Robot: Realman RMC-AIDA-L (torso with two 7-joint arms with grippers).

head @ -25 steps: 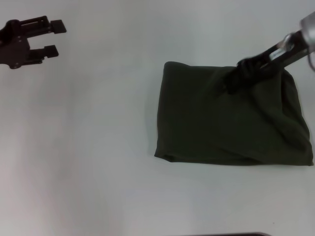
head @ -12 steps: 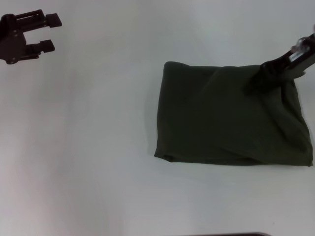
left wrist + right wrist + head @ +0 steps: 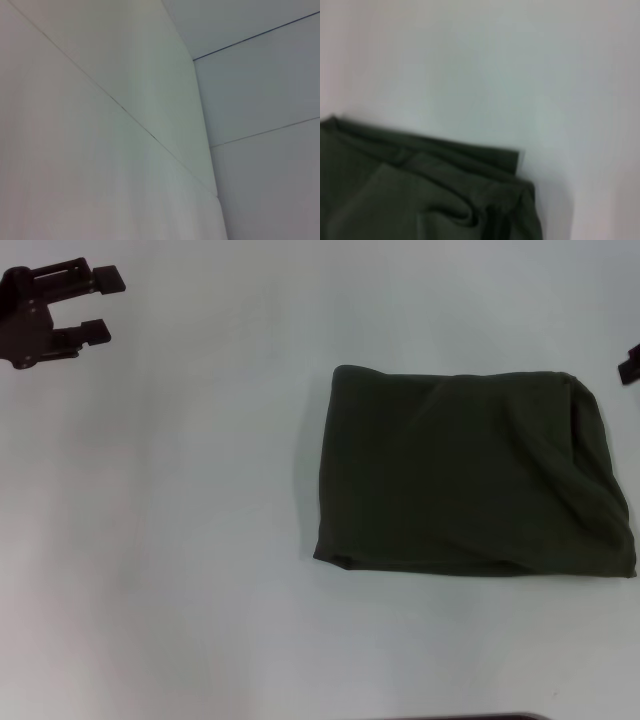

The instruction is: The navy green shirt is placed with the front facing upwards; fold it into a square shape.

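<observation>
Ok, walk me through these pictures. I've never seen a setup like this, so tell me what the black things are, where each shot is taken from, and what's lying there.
This is a two-armed robot. The wide picture comes from a camera on its head, looking down at a white table. On it lies the navy green shirt, folded into a rough rectangle. The black claw at far left is the left gripper, open and holding nothing. Only a sliver of the right gripper shows at the right edge, off the shirt. The other two pictures come from wrist cameras: the left one shows only pale walls, the right one a corner of the shirt.
</observation>
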